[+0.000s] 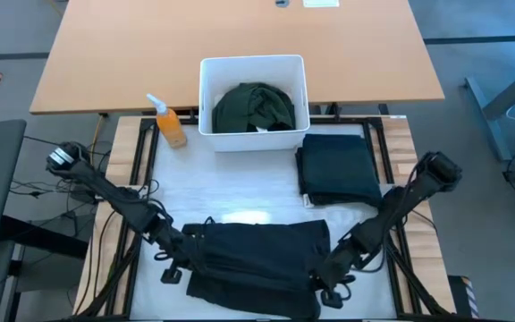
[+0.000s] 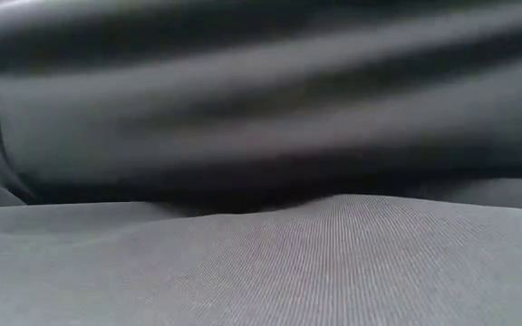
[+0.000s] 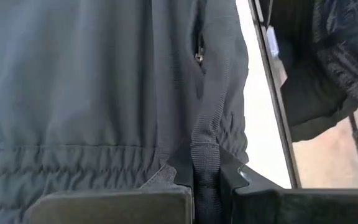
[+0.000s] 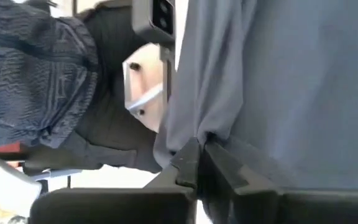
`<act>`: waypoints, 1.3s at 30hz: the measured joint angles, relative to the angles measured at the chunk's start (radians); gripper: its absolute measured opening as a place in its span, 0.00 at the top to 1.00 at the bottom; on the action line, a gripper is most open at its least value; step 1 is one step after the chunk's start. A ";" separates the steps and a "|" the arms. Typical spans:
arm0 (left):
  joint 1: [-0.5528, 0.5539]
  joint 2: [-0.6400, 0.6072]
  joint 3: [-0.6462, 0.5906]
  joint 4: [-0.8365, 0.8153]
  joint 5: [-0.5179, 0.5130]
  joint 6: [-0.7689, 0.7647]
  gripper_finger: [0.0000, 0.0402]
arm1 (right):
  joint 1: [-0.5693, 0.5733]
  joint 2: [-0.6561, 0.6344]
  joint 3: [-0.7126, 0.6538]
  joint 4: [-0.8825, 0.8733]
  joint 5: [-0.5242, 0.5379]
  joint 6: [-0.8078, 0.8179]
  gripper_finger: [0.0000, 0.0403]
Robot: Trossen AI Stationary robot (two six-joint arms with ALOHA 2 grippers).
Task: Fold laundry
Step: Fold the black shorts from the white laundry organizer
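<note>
Grippers left [image 3: 205,180] and right [image 4: 201,165] each pinch the hem of the dark charcoal cloth garment [image 1: 253,255] – no writing legible – its fabric fills the low view.

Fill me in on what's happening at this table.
The robot is folding laundry. Both arms work a dark garment spread at the near edge of the table: the left tool is shut on its hem, the right tool pinches its opposite side. A folded dark piece lies aside, and a green garment waits in the white bin.

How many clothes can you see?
3: a dark green garment in the white bin, a folded dark garment beside it, a black garment at the front. More may be hidden.
</note>
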State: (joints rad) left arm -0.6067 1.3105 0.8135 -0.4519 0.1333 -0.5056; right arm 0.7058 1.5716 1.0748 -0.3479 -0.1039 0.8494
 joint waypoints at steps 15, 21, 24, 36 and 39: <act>-0.044 0.142 0.002 0.005 -0.006 -0.121 0.84 | -0.007 0.037 0.000 0.019 -0.018 0.007 0.68; -0.043 0.118 0.053 -0.053 0.126 -0.173 0.74 | -0.018 0.038 0.000 0.101 0.190 -0.170 0.69; -0.040 0.092 0.093 -0.115 0.207 -0.201 0.72 | -0.030 0.038 0.000 0.104 0.226 -0.214 0.69; -0.046 0.064 0.119 -0.137 0.032 -0.250 0.69 | -0.041 0.204 -0.001 0.272 0.262 -0.302 0.69; -0.050 0.066 0.115 -0.088 -0.115 -0.201 0.67 | -0.043 0.241 -0.002 0.299 0.262 -0.324 0.69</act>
State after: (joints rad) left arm -0.6567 1.3764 0.9288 -0.5396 0.0181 -0.7068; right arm 0.6629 1.8130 1.0733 -0.0493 0.1577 0.5251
